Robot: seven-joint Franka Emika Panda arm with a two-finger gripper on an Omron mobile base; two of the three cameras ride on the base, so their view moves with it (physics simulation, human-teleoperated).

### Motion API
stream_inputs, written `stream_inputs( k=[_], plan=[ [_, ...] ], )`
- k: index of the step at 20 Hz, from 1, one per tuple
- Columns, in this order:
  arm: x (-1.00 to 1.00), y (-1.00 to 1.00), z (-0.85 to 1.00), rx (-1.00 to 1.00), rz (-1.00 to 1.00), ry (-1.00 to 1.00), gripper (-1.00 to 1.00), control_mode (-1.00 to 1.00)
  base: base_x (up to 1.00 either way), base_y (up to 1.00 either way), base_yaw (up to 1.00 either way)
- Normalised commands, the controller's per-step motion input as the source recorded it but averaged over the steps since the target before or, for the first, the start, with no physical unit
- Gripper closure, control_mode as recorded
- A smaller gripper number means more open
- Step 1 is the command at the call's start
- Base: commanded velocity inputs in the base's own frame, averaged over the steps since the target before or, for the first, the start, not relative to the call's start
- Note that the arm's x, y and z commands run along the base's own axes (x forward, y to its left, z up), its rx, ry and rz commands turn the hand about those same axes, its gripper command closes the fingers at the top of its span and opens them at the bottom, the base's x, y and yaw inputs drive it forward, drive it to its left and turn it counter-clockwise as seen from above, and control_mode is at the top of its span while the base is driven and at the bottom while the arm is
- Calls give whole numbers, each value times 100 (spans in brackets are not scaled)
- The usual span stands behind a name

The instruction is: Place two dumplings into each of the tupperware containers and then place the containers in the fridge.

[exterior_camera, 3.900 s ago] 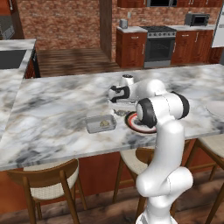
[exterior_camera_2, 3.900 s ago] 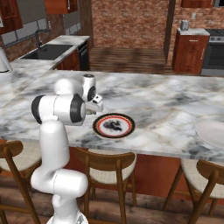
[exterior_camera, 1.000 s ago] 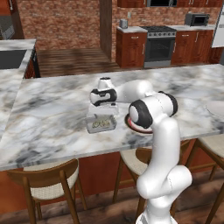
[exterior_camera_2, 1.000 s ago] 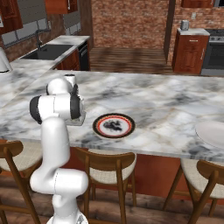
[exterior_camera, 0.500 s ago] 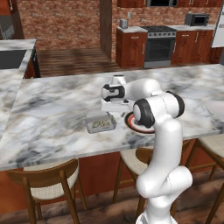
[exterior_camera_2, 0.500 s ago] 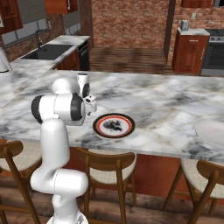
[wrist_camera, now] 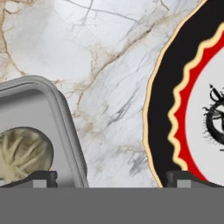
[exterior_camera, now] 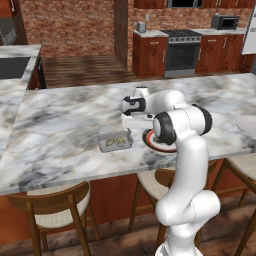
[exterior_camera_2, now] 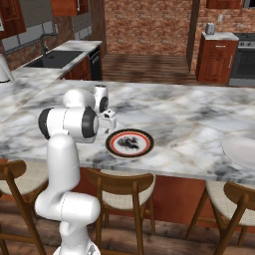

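A grey tupperware container (exterior_camera: pixel 114 142) lies on the marble island with tan dumplings (exterior_camera: pixel 116 141) in it. In the hand view its rounded corner (wrist_camera: pixel 61 113) is at the left, with one dumpling (wrist_camera: pixel 24 151) inside. To its right sits a round black, red-rimmed plate (exterior_camera: pixel 151 142) (exterior_camera_2: pixel 129 143) (wrist_camera: pixel 170 105). My gripper (exterior_camera: pixel 131 119) (exterior_camera_2: pixel 108 119) (wrist_camera: pixel 111 178) hangs low over the bare marble between container and plate. It is open, with nothing between its fingertips (wrist_camera: pixel 40 176). A white-grey slab at the back right edge looks like the fridge (exterior_camera: pixel 249 35).
A pale round dish (exterior_camera: pixel 247 123) (exterior_camera_2: pixel 241 151) rests near the island's right end. Wooden stools (exterior_camera: pixel 55 210) (exterior_camera_2: pixel 124 191) stand along the front edge. A dark oven (exterior_camera: pixel 182 52) and wood cabinets line the back wall. A sink counter (exterior_camera_2: pixel 60 59) is at the left.
The gripper has swung right from above the container to the gap beside the plate, staying open. The container and plate have not moved.
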Motion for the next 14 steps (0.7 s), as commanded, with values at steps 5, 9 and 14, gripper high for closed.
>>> stream_inputs(
  k=[5,9,14],
  plan=[
    [3,6,-22,0,4,0,-100,-100,0,0,0],
    [2,10,-14,0,5,1,-100,-100,0,0,0],
    [5,10,-23,0,7,3,-100,-100,0,0,0]
  ],
)
